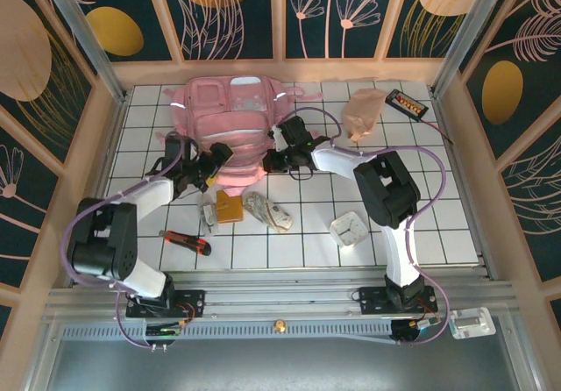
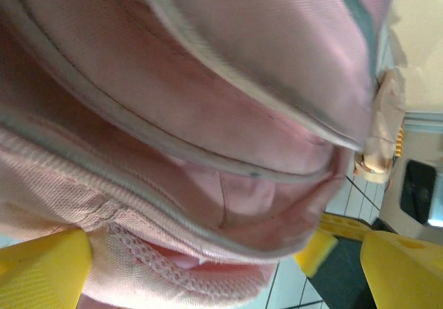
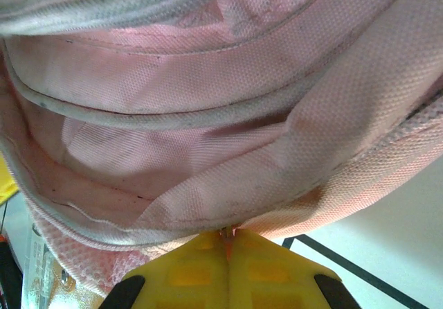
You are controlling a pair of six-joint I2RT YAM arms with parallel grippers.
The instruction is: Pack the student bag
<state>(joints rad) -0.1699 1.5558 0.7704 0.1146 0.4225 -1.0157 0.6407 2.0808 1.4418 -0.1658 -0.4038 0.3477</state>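
Reaching forward, left claw spread wide at the student bag, right claw clenched on its rim

Pink student bag, white black-gridded table

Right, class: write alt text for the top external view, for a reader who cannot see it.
From above, a pink bag lies on a gridded table; at its near edge the right pincer is shut on the fabric and the left pincer is open. A red knife and a beige pouch lie nearby.
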